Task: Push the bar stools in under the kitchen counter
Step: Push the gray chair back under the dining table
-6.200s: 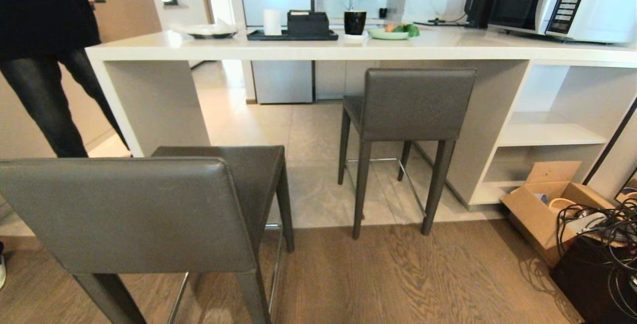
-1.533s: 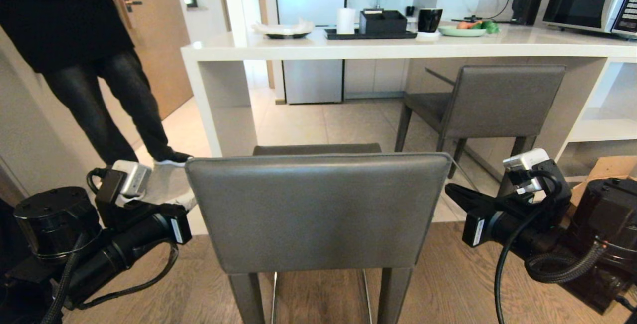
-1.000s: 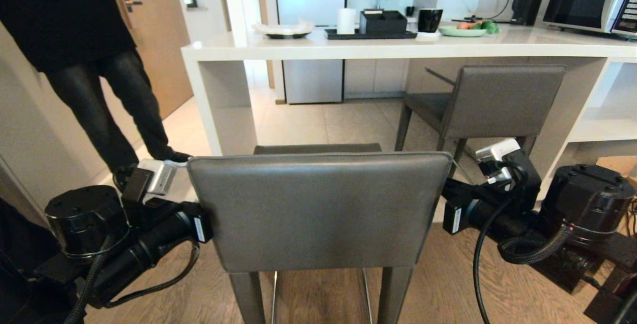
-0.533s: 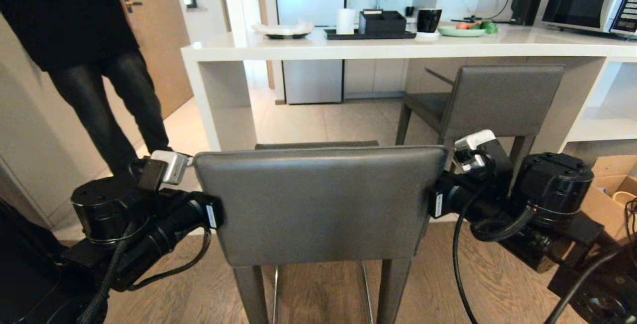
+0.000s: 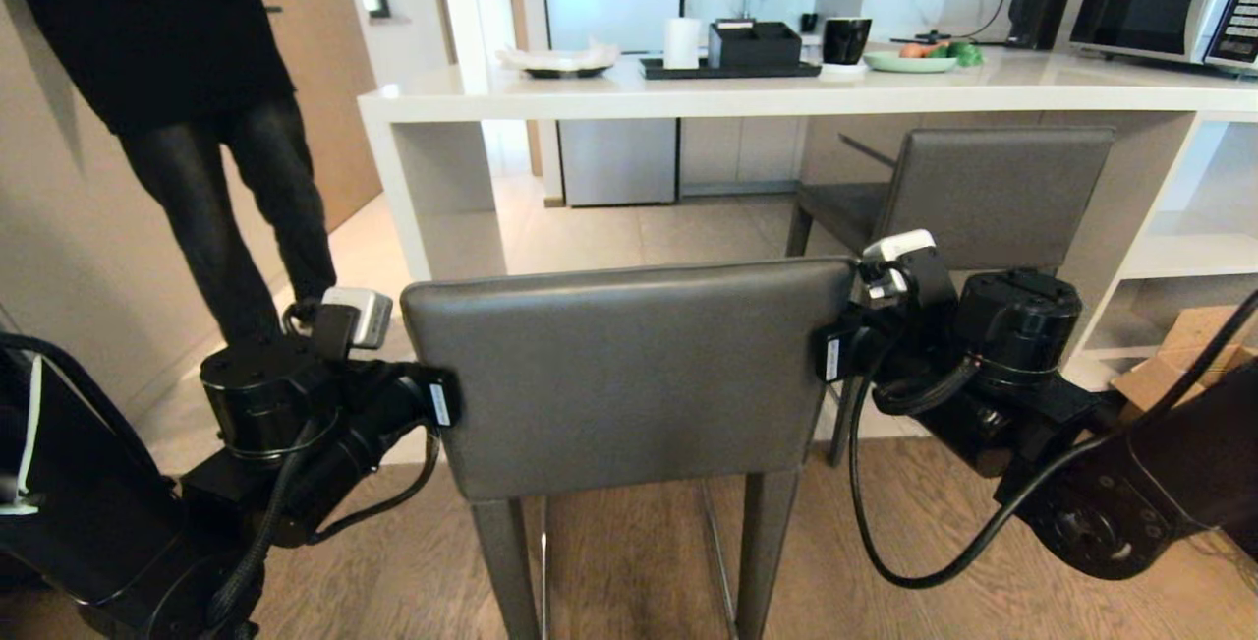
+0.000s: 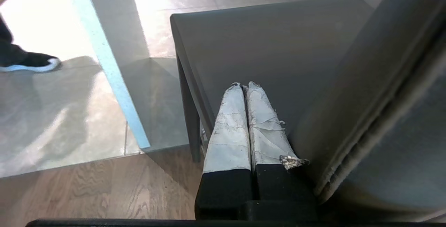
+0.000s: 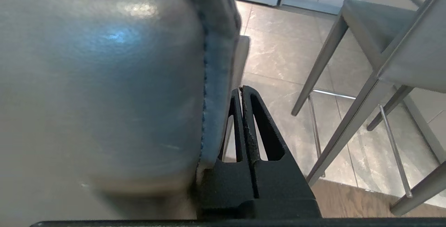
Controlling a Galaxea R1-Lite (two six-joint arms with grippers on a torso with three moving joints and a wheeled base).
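Head view: two matching bar stools in dark grey leather are seen, each with a low rectangular backrest and slim tapered legs. The near stool (image 5: 629, 375) stands in front of the kitchen counter (image 5: 786, 94), its backrest flanked by the left gripper (image 5: 442, 404) at one edge and the right gripper (image 5: 830, 355) at the other. The far stool (image 5: 983, 193) is set partly under the white slab top, beside the white open shelves (image 5: 1179, 257). A person in dark clothes (image 5: 177, 80) stands at the left. Left wrist view: two taped fingers (image 6: 230, 126) are pressed together, closed on nothing, over the seat's corner, just beside the backrest's edge. Right wrist view: two black fingers (image 7: 259, 133) are likewise shut and empty, lying against the stitched side seam of the backrest, with the second stool's legs and chrome footrest bars (image 7: 390, 129) beyond.
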